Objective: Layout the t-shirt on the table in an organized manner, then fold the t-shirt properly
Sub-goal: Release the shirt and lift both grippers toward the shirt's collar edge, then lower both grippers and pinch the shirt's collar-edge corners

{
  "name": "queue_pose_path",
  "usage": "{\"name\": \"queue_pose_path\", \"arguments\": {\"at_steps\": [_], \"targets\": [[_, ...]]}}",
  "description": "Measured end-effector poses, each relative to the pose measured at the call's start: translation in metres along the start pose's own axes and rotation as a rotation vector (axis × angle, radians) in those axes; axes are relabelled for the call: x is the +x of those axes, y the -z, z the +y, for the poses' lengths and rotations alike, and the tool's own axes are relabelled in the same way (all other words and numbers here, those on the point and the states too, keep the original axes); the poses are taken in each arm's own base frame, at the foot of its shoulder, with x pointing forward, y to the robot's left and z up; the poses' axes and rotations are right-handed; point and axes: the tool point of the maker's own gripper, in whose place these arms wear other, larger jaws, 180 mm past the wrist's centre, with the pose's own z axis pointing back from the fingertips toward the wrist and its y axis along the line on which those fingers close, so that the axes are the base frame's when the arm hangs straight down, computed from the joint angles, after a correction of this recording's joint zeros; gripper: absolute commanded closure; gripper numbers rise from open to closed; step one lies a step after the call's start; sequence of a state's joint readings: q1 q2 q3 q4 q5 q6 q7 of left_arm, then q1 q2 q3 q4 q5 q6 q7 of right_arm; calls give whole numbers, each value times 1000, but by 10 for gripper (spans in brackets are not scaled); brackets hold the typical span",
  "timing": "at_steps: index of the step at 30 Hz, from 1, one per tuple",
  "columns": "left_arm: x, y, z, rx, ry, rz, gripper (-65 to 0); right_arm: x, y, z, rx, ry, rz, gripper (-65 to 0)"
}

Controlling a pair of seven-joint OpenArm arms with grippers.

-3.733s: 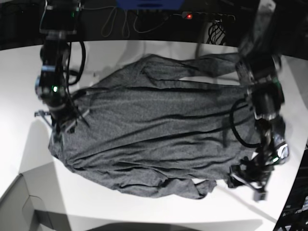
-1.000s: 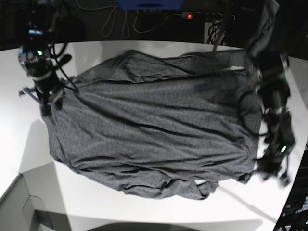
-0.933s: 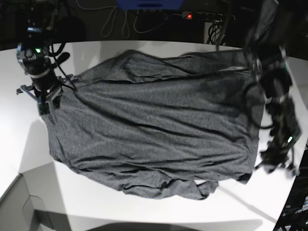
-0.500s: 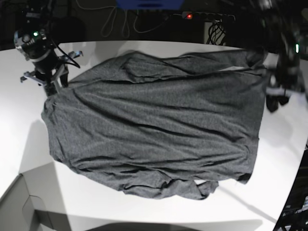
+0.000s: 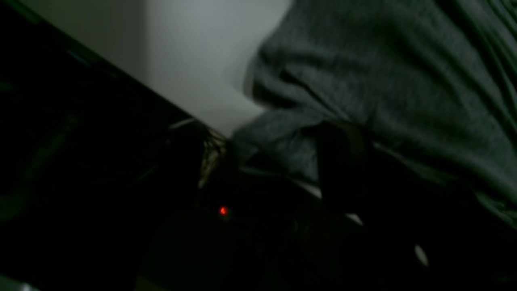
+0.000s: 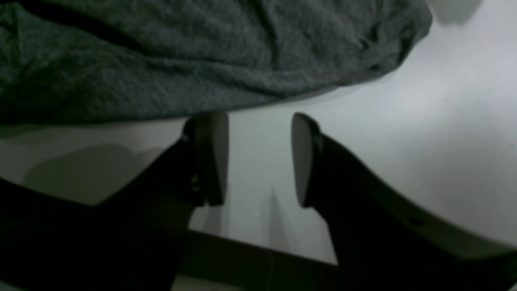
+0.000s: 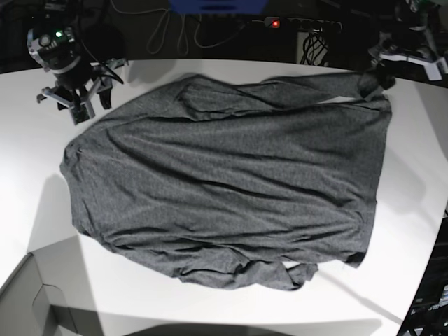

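Observation:
The dark grey t-shirt (image 7: 231, 182) lies spread out across the white table (image 7: 28, 140), with some wrinkles and a bunched front hem. My right gripper (image 7: 91, 105) hovers at the back left, just off the shirt's edge. In the right wrist view that gripper (image 6: 258, 157) is open with only bare table (image 6: 404, 121) between its pads, and the t-shirt (image 6: 161, 60) lies just beyond them. My left gripper (image 7: 386, 73) is at the back right, by the shirt's corner. The left wrist view is dark: one finger (image 5: 341, 161) shows against the t-shirt (image 5: 404, 72) near the table's edge (image 5: 194, 60).
A grey box corner (image 7: 28, 301) juts in at the front left. Behind the table's curved back edge lie cables and a power strip with a red light (image 7: 275, 23). The table drops off close behind both grippers.
Both grippers let go of the shirt's side edges and drew back toward the table's rear corners. The right gripper's jaws opened. The shirt now lies flat, stretched wider than before.

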State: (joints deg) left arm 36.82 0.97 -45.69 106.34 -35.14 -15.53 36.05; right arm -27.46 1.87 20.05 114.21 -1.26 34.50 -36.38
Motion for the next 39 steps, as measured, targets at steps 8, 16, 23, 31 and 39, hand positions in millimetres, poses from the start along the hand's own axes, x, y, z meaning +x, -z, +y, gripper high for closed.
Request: {"name": "queue_pose_path", "arguments": {"at_steps": [8, 16, 23, 31, 39], "targets": [[-3, 38, 7, 0, 80, 43, -431, -14, -5, -2, -26, 62, 30, -265], [-16, 53, -3, -11, 90, 89, -266, -20, -7, 3, -19, 73, 40, -265], [-19, 54, -8, -27, 95, 97, 0, -18, -9, 33, 75, 68, 27, -271], [-11, 45, -13, -33, 128, 86, -1, -7, -4, 56, 123, 88, 5, -346], [-1, 39, -18, -39, 159, 94, -1, 20, 6, 87, 216, 60, -58, -366]]}}
